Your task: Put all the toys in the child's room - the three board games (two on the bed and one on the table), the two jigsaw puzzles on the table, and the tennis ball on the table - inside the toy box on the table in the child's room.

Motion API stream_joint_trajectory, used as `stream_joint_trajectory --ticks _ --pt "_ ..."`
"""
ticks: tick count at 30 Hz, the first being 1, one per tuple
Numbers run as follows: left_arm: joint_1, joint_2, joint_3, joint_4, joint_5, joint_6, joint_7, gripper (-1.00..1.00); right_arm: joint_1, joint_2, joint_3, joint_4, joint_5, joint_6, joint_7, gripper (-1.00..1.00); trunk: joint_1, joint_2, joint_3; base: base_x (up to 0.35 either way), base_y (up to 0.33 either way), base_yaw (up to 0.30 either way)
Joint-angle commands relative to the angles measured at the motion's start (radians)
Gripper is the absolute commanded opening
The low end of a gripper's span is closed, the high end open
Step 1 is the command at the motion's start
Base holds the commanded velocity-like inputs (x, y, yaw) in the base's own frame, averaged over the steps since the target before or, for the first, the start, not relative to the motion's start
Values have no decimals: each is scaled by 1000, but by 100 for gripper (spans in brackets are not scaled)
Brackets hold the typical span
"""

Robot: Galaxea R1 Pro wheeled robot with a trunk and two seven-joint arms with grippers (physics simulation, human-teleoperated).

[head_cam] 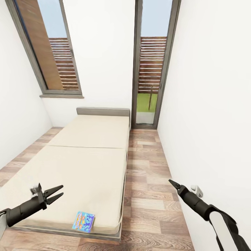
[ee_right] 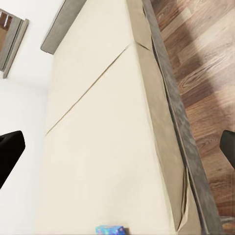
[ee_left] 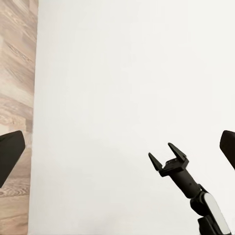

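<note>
A small flat board game box (head_cam: 83,221), blue with a colourful print, lies on the bed (head_cam: 90,153) at its near corner, close to the foot edge. It also peeks in at the edge of the right wrist view (ee_right: 110,229). The bed has a plain cream mattress and a thin grey frame. My left gripper (head_cam: 61,191) hangs open over the mattress, left of the box and a little beyond it. My right gripper (head_cam: 171,182) is over the floor beside the right wall, well apart from the box. In the left wrist view the right gripper (ee_left: 168,154) stands open against the white wall.
A strip of wood plank floor (head_cam: 146,181) runs between the bed and the white right wall (head_cam: 209,122). A tall glass door (head_cam: 151,69) stands at the far end, and a window (head_cam: 48,52) is at the back left. The bed's grey headboard (head_cam: 103,111) meets the far wall.
</note>
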Motion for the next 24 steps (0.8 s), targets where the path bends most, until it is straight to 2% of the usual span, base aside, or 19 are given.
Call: stream_joint_trajectory --ticks 1,4,6,7,9,10,12,15,19,24 --pt "-1 1 -1 10 2 0 -2 100 -2 0 5 0 -2 6 -7 100 4 -9 -5 0 0 0" --pt "-1 2 -2 23 -3 -9 -1 100 -3 0 16 0 -3 6 -22 100 16 -30 -14 0 0 0" --pt "-1 2 -3 30 -25 -12 -1 100 -3 0 21 0 -3 6 -28 100 23 -44 -20 0 0 0" --pt "-1 1 -2 38 -52 -14 -2 100 -3 0 22 0 -3 6 -30 100 27 -51 -24 0 0 0" --pt "-1 1 -2 48 -84 -14 -2 100 -3 0 23 0 -4 6 -32 100 35 -65 -30 0 0 0" --pt "-1 0 -1 61 -118 -15 -2 100 -3 0 24 0 -4 6 -32 100 39 -72 -33 0 0 0" --pt "-1 0 1 82 -159 -16 -3 100 -3 0 25 0 -4 6 -33 100 46 -86 -39 0 0 0" --pt "-1 -1 4 110 -189 -21 -2 100 -3 -1 25 0 -4 6 -34 100 58 -107 -49 0 0 0" --pt "-1 -2 5 153 -203 -63 -1 100 -4 -1 25 0 -4 6 -34 100 73 -135 -61 0 0 0" --pt "-1 -1 10 255 -207 -172 -1 100 -5 -1 25 -1 -3 7 -34 100 92 -170 -77 0 0 0"
